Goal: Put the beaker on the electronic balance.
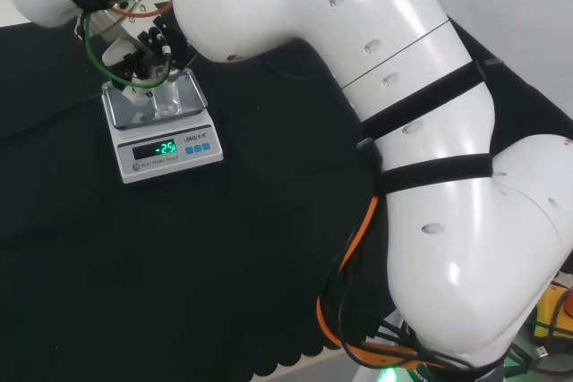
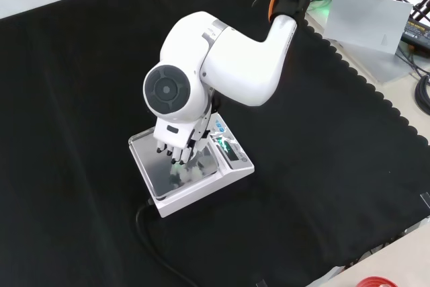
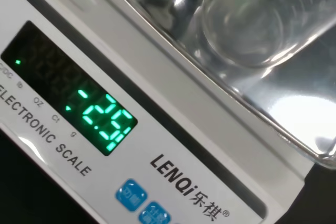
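Note:
The electronic balance (image 1: 170, 154) stands on the black cloth, its green display lit. A clear glass beaker (image 1: 166, 100) is upright over the steel pan (image 1: 125, 112). The hand (image 1: 150, 49) reaches down from above with its fingers round the beaker's upper part. In the front view the hand (image 2: 176, 147) hangs below the arm's round grey cap, over the pan (image 2: 156, 166), and the beaker (image 2: 183, 174) shows faintly under the fingers. The wrist view shows the beaker's round base (image 3: 244, 27) above the pan and the balance's front panel (image 3: 173, 145). I cannot tell if the base touches the pan.
The balance's black cable (image 2: 153, 236) runs over the cloth towards the front view's lower edge. The arm's big white links (image 1: 421, 131) take up the head view's right. Grey boxes and cables (image 2: 376, 21) lie beyond the cloth's scalloped edge.

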Controlling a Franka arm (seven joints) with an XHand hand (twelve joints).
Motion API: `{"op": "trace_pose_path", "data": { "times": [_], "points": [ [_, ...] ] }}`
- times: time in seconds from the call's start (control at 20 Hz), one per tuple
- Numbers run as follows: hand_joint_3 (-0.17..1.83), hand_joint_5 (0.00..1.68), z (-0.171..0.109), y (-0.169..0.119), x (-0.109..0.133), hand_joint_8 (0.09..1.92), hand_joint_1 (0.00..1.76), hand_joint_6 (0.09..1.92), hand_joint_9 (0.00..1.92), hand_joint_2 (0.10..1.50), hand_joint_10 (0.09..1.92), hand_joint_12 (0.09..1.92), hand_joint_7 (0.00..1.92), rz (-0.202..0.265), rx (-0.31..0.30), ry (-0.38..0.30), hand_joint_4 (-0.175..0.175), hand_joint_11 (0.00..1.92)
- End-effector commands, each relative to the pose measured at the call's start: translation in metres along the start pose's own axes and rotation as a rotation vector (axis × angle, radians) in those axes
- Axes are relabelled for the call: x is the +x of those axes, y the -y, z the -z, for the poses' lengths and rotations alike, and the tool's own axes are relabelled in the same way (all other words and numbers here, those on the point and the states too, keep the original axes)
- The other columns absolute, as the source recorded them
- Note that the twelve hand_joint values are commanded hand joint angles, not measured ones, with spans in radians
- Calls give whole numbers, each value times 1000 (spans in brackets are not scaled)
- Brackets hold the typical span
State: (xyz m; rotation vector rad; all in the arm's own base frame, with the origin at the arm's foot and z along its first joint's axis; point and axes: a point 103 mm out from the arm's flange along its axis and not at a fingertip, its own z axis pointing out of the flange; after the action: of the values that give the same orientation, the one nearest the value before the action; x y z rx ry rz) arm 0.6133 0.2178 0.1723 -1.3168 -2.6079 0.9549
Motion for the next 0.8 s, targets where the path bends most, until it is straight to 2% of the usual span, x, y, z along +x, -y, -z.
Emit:
{"op": "trace_pose_path", "data": {
  "times": [0.05, 0.25, 0.3, 0.5, 0.55, 0.65, 0.75, 0.8],
  "points": [
    [6, 817, 6, -4, -2, 818, 1107, 1249, 939, 1197, 782, 1178, 720, -54, 13, -4, -161, 774],
    [6, 817, 6, -4, -2, 819, 1108, 1250, 939, 1197, 783, 1177, 723, -44, -2, -32, -161, 774],
    [6, 817, 6, -4, -2, 820, 1108, 1250, 939, 1197, 783, 1177, 723, -50, -26, -28, -162, 774],
    [6, 816, 6, -4, -2, 820, 1108, 1251, 937, 1198, 783, 1176, 724, -54, -61, -19, -162, 773],
    [6, 816, 13, 0, -9, 820, 1108, 1251, 937, 1198, 783, 1176, 724, -54, -76, -30, -163, 773],
    [9, 792, 23, 6, -14, 817, 1092, 1284, 922, 1209, 785, 1189, 700, -89, -65, -28, -147, 748],
    [-32, 691, 28, 11, -18, 798, 1055, 1098, 856, 1168, 781, 1238, 615, -84, -93, -44, -93, 653],
    [-85, 621, 30, 15, -19, 800, 1002, 1019, 771, 1142, 799, 1280, 541, -78, -107, -61, -78, 568]
  ]
}}
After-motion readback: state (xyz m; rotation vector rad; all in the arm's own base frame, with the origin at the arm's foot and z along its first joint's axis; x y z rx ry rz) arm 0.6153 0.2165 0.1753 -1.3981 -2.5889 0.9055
